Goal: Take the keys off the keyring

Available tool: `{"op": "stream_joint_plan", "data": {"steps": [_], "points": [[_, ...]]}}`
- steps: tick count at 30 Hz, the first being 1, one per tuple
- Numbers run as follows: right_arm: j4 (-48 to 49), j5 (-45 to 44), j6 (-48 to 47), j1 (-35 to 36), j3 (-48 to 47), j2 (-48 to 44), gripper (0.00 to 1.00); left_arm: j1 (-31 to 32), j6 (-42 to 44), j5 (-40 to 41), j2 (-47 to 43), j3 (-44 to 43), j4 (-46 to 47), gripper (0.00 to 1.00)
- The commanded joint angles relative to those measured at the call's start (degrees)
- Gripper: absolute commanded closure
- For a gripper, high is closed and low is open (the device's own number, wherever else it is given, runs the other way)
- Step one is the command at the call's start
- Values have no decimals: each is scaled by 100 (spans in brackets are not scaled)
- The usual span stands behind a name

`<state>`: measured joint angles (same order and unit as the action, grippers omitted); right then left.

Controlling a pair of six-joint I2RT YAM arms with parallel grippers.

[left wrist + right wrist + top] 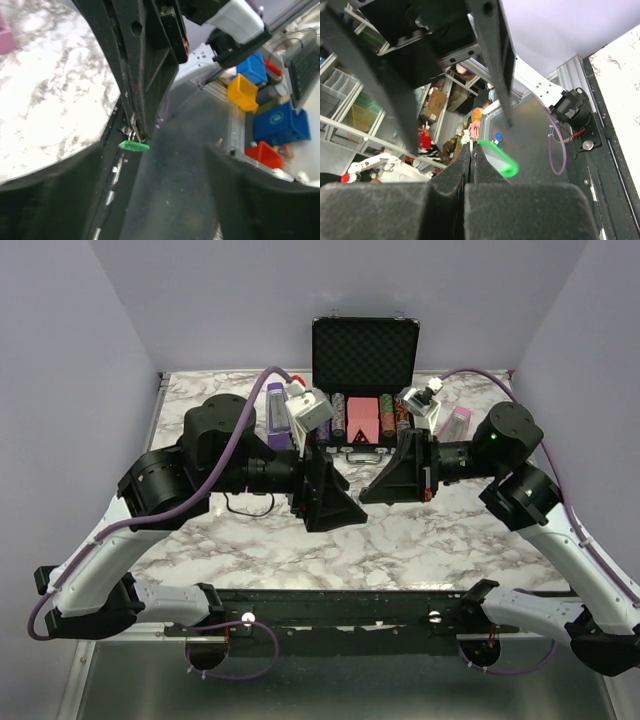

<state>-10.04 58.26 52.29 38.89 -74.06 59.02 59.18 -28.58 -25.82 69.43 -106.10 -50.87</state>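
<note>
Here we are with both arms drawn together over the white-and-grey marbled tabletop (400, 550), about midway between its left and right edges. The right fingers (451, 180) are clenched tight, one pressed against the other, and nipped at their very tips is a thin silver metal ring (131, 134). From it dangles the small bright green oval plastic tag (133, 146), hanging free in the air and touching nothing else. In the right wrist view we catch that green tag again, blurred, just beside the closed tips. Whether any keys are on that ring we can't tell, as it's too small and soft in every view. From above, ring and tag are hidden where the two arms meet. The left fingers (496, 60) are released and spread wide, one on either side of the right arm's tips, gripping nothing. In the left wrist view the tag hangs in line with the near edge of the tabletop, lifted off the surface. Along the far edge sits an open black case with a foam-lined lid (365, 350), with rows of coloured poker chips (360, 418) inside. A purple upright object (277, 405) stands to its left and a pink one (455, 425) to its right. A thin black cable loop (250, 505) lies on the marble by the left arm.
</note>
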Motion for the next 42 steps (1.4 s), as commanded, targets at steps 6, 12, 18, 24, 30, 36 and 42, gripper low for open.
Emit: {"op": "stream_joint_plan", "data": {"steps": [6, 12, 18, 24, 30, 36, 42], "points": [[-288, -886, -70, -22, -65, -225, 99, -12, -455, 2018, -657, -307, 242, 1], [483, -1624, 543, -22, 321, -277, 99, -47, -772, 2538, -1414, 1012, 1342, 1], [2048, -1493, 1450, -31, 639, 240, 99, -143, -325, 3153, -1511, 1049, 1089, 1], [2937, -1133, 1679, -40, 279, 1022, 99, -1151, -7, 2622, -1195, 661, 517, 1], [3630, -869, 2318, -513, -126, 1664, 99, -3129, -561, 555, -765, 450, 841, 1], [3957, -807, 2645, -1085, -38, 1893, 99, -3816, -1210, -300, -659, 1074, 1843, 1], [4300, -1255, 2873, -1393, 393, 1884, 99, -3949, -1659, -459, -790, 1495, 2370, 3]]}}
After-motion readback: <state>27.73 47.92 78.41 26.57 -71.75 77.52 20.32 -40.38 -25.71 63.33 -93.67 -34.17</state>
